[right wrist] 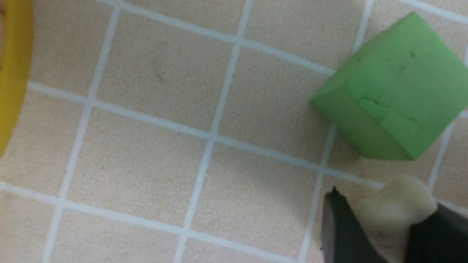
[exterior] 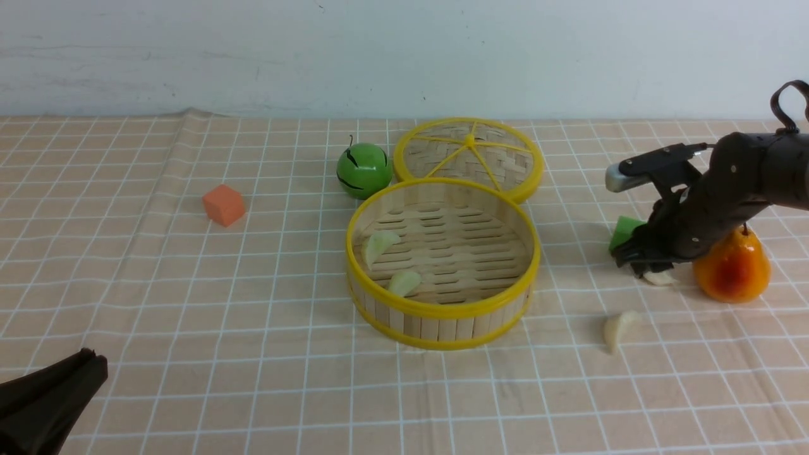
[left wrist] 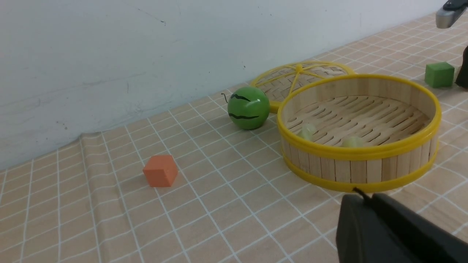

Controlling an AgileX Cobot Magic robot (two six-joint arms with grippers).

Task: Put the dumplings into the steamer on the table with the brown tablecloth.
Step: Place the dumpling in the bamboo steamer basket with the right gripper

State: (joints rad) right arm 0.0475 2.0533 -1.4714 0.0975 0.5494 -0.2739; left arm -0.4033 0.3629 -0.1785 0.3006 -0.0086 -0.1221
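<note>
Grid-lined tan tablecloth (exterior: 189,303) meets a white wall (exterior: 253,50); right fingers (right wrist: 340,233) pinch a dumpling (right wrist: 393,204), left fingers (exterior: 57,392) closed.

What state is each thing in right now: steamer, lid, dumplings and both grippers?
steamer: uncovered, two dumplings inside.
lid: off, lying behind the steamer.
loose dumpling: on the cloth, right of the steamer.
right gripper: shut on gripped dumpling.
gripped dumpling: at cloth level, beside the green cube.
left gripper: shut, empty.
</note>
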